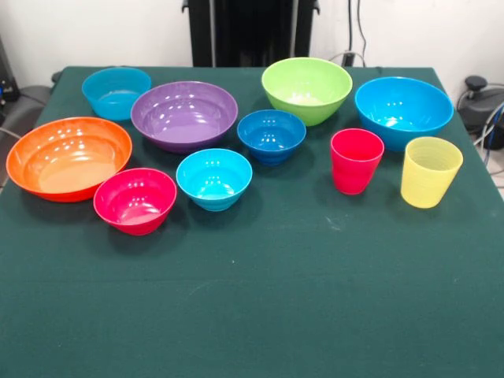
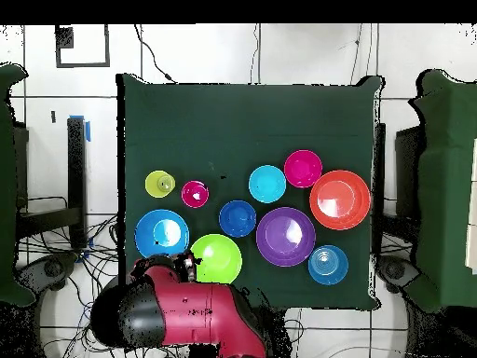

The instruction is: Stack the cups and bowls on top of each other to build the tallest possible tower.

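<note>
Ten vessels crowd the table's (image 1: 260,315) far half, unstacked.

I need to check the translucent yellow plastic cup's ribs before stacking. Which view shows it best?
The front view: the translucent yellow plastic cup stands upright near the green table's right side, its tapered wall fully visible. The overhead view shows only its round rim and inside.

Front view evenly, brightly lit from above. Glare spots seen inside purple bowl (image 1: 184,115), orange bowl (image 1: 68,157) and green bowl (image 1: 306,89). Soft short shadows cast on green tablecloth (image 1: 260,299) beside red cup (image 1: 356,161) and yellow cup (image 1: 429,172). Slight softness throughout, no motion blur. Overhead view: white floor (image 2: 307,51) overexposed, bowl colours saturated, small highlights noted in bowls.
</note>
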Action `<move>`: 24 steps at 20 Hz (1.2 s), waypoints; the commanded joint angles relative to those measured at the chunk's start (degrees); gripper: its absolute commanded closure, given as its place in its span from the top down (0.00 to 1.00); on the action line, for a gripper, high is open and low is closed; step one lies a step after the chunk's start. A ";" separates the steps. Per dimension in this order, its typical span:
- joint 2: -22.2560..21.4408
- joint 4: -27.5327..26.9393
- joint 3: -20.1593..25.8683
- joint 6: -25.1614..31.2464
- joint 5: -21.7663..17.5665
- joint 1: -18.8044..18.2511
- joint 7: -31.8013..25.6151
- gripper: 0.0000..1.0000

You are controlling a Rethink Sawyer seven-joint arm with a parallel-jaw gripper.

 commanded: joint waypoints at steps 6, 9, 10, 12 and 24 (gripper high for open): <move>6.65 3.28 1.31 -6.79 -1.27 -0.44 9.51 1.00; 7.17 3.62 1.37 -7.80 -1.40 -0.45 9.66 1.00; 7.20 3.77 1.39 -8.04 -1.44 -0.55 9.63 1.00; 7.19 3.84 1.43 -8.17 -1.38 -0.64 9.54 1.00; 10.21 5.06 1.16 -12.32 -2.50 -0.81 9.39 1.00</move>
